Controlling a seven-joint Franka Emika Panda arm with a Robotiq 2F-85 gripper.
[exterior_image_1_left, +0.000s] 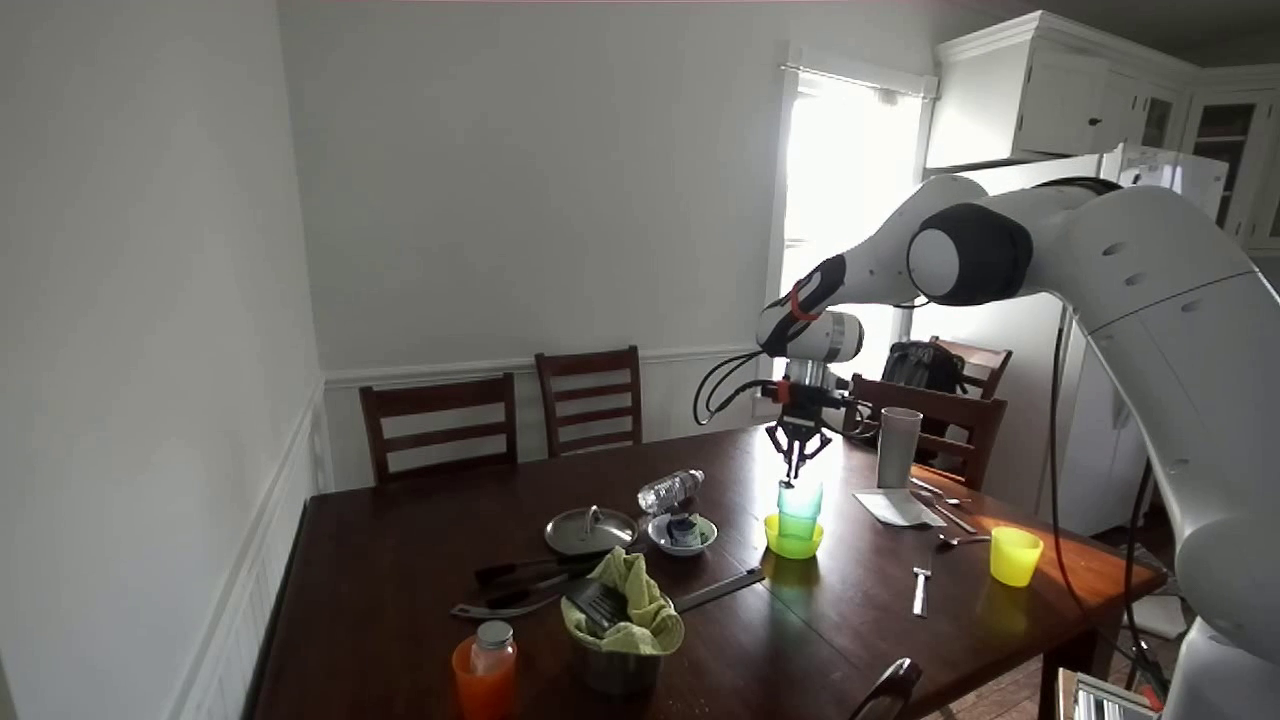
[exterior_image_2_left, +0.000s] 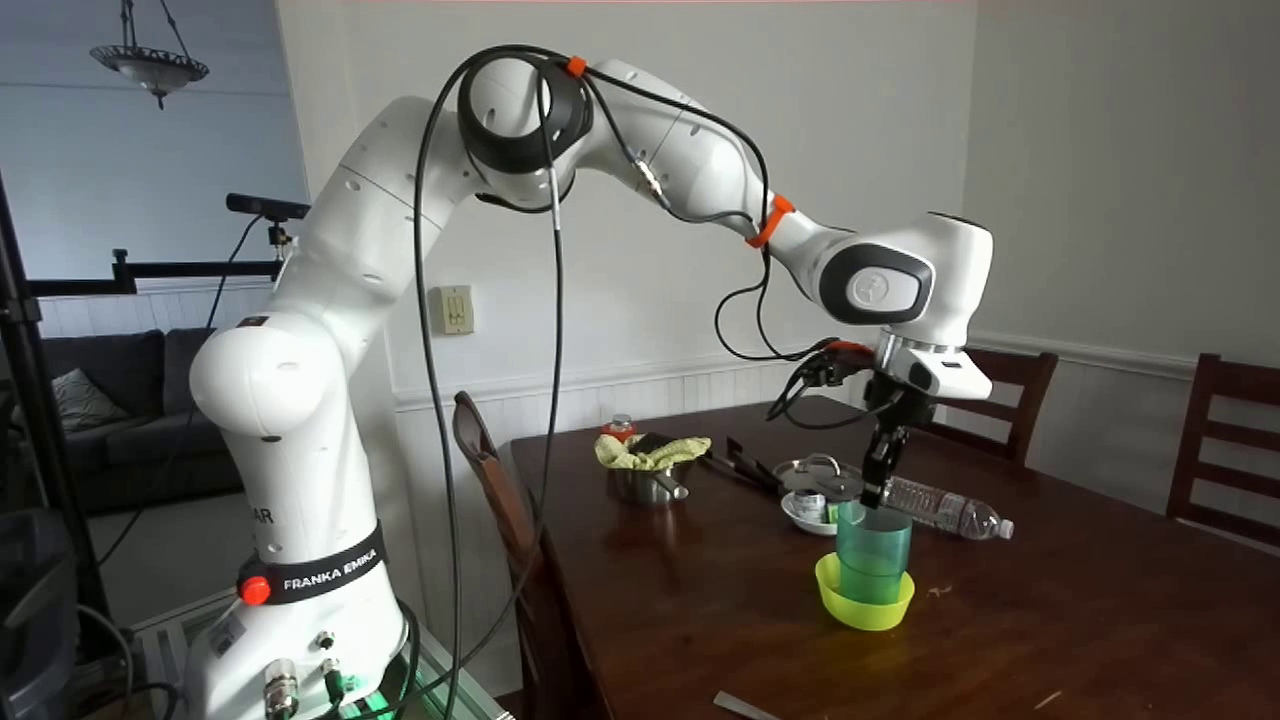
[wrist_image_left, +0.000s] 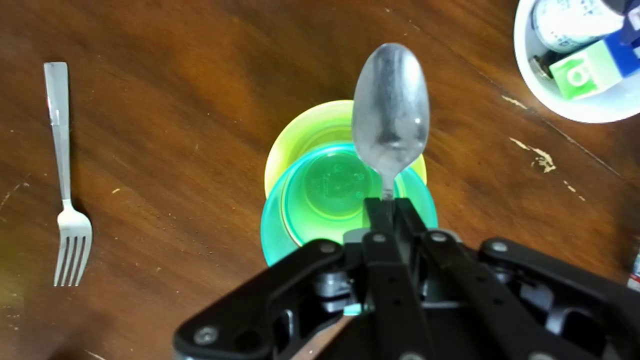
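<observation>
The hand (wrist_image_left: 390, 212), jaws nearly together, pinches a spoon (wrist_image_left: 391, 107) by the neck, its head jutting over a teal cup (exterior_image_2_left: 873, 555) in the wrist view. The cup stands in a yellow-green bowl (exterior_image_2_left: 866, 617) on the wooden surface (wrist_image_left: 170, 125), a fork (wrist_image_left: 62, 160) and a white bowl (wrist_image_left: 582, 112) to either side.

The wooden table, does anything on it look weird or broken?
Yes: the teal cup stands inside the yellow bowl, a funny spot for it, and pale marks near the white bowl look like scratches.
</observation>
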